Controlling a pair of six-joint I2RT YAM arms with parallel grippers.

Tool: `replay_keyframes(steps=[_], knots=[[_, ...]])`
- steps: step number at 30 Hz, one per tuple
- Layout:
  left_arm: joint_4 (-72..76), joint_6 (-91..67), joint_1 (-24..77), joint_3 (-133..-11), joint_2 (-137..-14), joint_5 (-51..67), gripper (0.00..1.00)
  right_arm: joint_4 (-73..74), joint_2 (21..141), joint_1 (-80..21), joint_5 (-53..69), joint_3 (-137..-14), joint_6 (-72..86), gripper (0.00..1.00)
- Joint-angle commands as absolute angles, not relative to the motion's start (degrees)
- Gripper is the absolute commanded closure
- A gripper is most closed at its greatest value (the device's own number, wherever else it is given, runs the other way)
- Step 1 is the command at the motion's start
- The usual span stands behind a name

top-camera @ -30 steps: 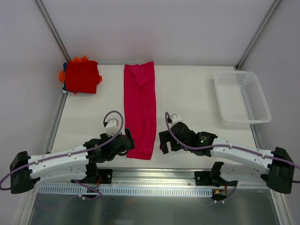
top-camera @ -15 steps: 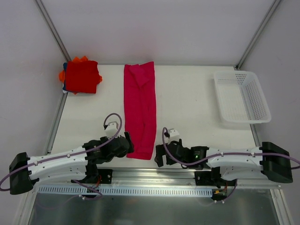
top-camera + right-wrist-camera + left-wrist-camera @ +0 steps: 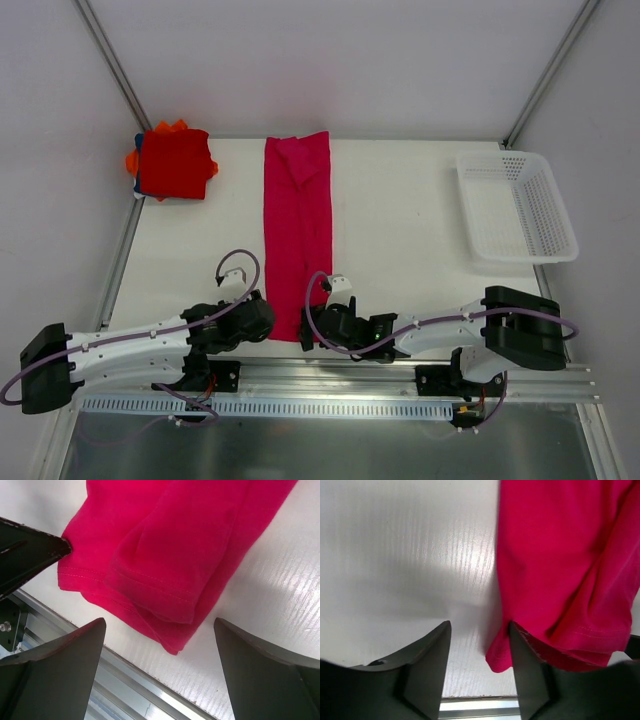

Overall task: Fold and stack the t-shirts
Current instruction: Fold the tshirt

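A crimson-pink t-shirt (image 3: pixel 298 220), folded into a long strip, runs from the table's far edge to its near edge. Both grippers are at its near end. My left gripper (image 3: pixel 266 318) stands at the near left corner (image 3: pixel 500 656), jaws half closed with a gap still showing; one finger (image 3: pixel 532 672) overlaps the hem (image 3: pixel 580 642). My right gripper (image 3: pixel 311 328) is wide open around the near right corner (image 3: pixel 175 642), which lies flat between its fingers (image 3: pixel 65 665). A stack of folded red, orange and blue-edged t-shirts (image 3: pixel 172 162) sits at the far left corner.
A white perforated basket (image 3: pixel 516 205) stands at the far right of the white table (image 3: pixel 400 220). The table's near edge and a metal rail (image 3: pixel 135 690) run just below both grippers. The left gripper's finger (image 3: pixel 30 550) shows in the right wrist view, close by.
The right arm swung left and back to the strip's near right corner. The left gripper drew back to the near left corner and its jaws narrowed. The shirt has not moved.
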State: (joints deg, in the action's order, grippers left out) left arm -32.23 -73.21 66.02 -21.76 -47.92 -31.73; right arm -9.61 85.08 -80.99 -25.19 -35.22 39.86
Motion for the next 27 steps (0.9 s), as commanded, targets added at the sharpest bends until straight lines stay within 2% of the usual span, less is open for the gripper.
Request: replay_keyframes(steps=[1,5,9,10,12,13,15,18,20,23,24,25,26,27], knots=[[-32.5,-75.7,66.4,-20.1,-44.8,-33.4,0.53,-4.3,87.5,-81.2,-24.2,-34.3,41.7,0.06],[-31.9,-75.6,66.4,-19.7,-44.7,-33.9,0.59,-1.9,87.7,-81.2,-25.3,-35.2,41.7,0.10],[-31.4,-75.9,66.4,-20.1,-48.1,-33.6,0.59,-1.8,88.1,-81.2,-25.8,-34.9,42.0,0.24],[-31.2,-76.0,66.3,-20.2,-48.7,-33.5,0.59,-1.8,88.2,-81.3,-25.7,-34.8,42.2,0.32],[-30.9,-76.2,66.4,-20.4,-49.8,-33.4,0.59,-1.8,88.3,-81.2,-25.7,-34.5,42.2,0.41],[-30.6,-76.2,66.4,-20.4,-50.2,-33.4,0.59,-1.8,88.4,-81.2,-25.8,-34.5,42.2,0.54],[-30.1,-76.1,66.4,-20.4,-50.5,-33.4,0.59,-1.8,88.9,-81.2,-25.7,-34.5,42.4,0.62],[-29.1,-76.1,66.4,-20.1,-50.7,-33.4,0.56,-1.8,89.8,-81.3,-25.6,-34.7,42.4,0.68],[-28.3,-76.1,66.4,-19.9,-50.8,-33.2,0.54,-1.7,90.4,-81.2,-25.4,-35.1,42.4,0.68],[-27.3,-76.1,66.3,-19.6,-51.3,-32.9,0.55,-1.6,90.7,-81.2,-25.3,-35.4,42.4,0.79],[-27.2,-76.0,66.4,-19.6,-51.6,-32.7,0.56,-1.6,91.0,-81.3,-25.3,-35.5,42.4,0.89],[-27.0,-76.1,66.4,-19.5,-51.8,-32.7,0.58,-1.4,91.0,-81.2,-25.3,-35.6,42.3,0.93],[-26.6,-76.2,66.4,-19.5,-52.2,-32.7,0.66,-1.2,91.1,-81.2,-25.2,-35.7,42.4,1.00],[-26.5,-76.3,66.4,-19.6,-52.6,-32.8,0.73,-1.1,91.2,-81.2,-25.2,-35.9,42.5,1.00]])
